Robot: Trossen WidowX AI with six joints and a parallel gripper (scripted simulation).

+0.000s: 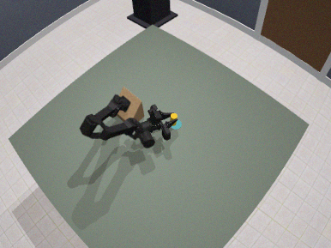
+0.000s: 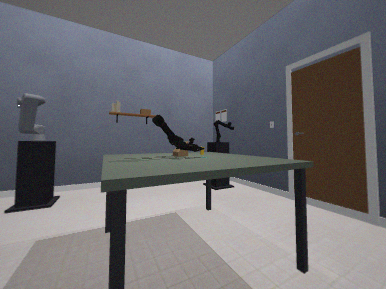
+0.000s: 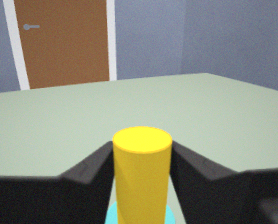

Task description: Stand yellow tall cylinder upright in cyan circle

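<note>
The yellow tall cylinder (image 3: pixel 142 177) stands upright between my gripper's two black fingers, which are shut on its sides. Under it in the wrist view shows the cyan circle, with cyan at both sides of the cylinder's lower part. I cannot tell whether the base touches the table. From above, the cylinder (image 1: pixel 173 117) sits over the cyan circle (image 1: pixel 177 124), with the gripper (image 1: pixel 169 121) around it near the middle of the green table. In the side view the cylinder (image 2: pixel 202 150) is a small yellow spot at the arm's tip.
A tan block (image 1: pixel 130 104) lies on the table under the arm's base. A black pedestal (image 1: pixel 151 1) stands beyond the table's far corner. A brown door (image 3: pixel 62 42) is ahead in the wrist view.
</note>
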